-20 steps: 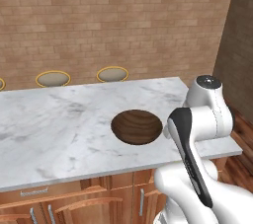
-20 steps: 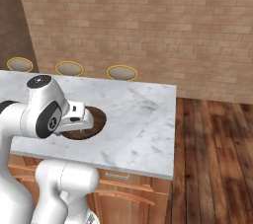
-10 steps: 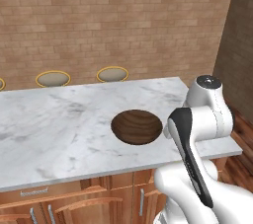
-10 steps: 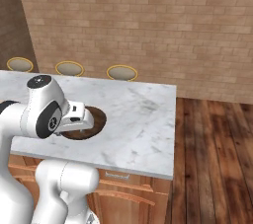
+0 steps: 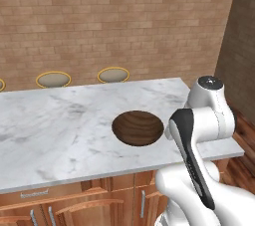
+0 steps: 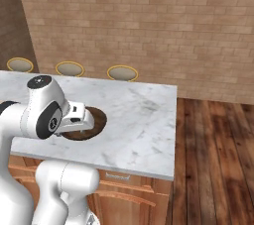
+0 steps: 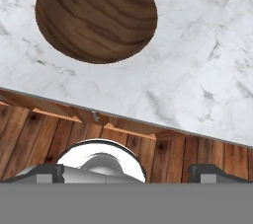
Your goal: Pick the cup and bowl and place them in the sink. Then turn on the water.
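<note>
Bowl on marble bench, arm folded beside it.
Bench [image 5: 60,130] carries the bowl [image 5: 138,127] near its front edge; the arm hides the bowl's left part in the right base view. Fingers [image 7: 207,171] barely visible, apparently spread wide, holding nothing.

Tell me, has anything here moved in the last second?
Nothing visibly changed. The bowl sits in the same spot on the counter, the arm holds the same pose beside it, and the three stools behind the counter are as they were.
</note>
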